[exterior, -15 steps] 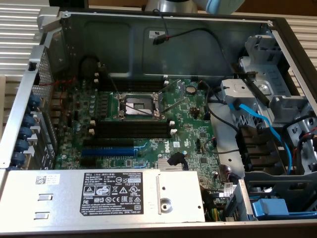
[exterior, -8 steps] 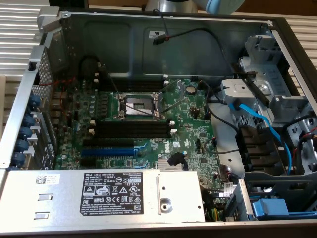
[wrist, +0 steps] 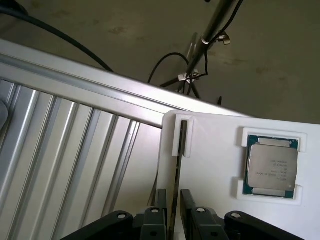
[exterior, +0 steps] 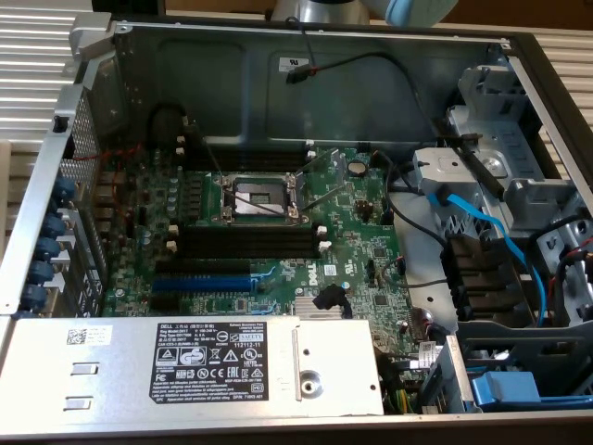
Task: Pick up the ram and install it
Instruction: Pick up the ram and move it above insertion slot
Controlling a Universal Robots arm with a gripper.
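Setting the gripper [wrist: 173,196] astride the ram [wrist: 177,170], seen from the wrist view; open around it, not gripping it.

Standing the ram on edge in a narrow slot of the white holder [wrist: 210,165], far end seated in the slot, near end reaching the gripper. Showing edge-on as one thin, dark, straight strip.

Carrying two items in the holder's two pockets: one ram in the slot, and one square silver-lidded processor [wrist: 272,167] lying flat in a framed recess well apart from it. Resting the holder on a ribbed aluminium table [wrist: 75,165], with bare floor [wrist: 125,30] and looping black cables [wrist: 165,65] beyond.

Lying open in the exterior view: one computer case [exterior: 232,56] holding one green motherboard [exterior: 361,269]. Sitting unfilled at the board's middle, one processor socket [exterior: 258,197]. Running in banks at 12 and 6 o'clock of the socket, long black memory slots [exterior: 250,236], no stick in any. Lying at 7 o'clock of the socket, a blue expansion slot [exterior: 199,278]. Sitting at 6 o'clock in the case, one grey power supply [exterior: 195,366] with a black label. Trailing at 3 o'clock, light-blue cables [exterior: 482,218] across the drive cage [exterior: 519,185].
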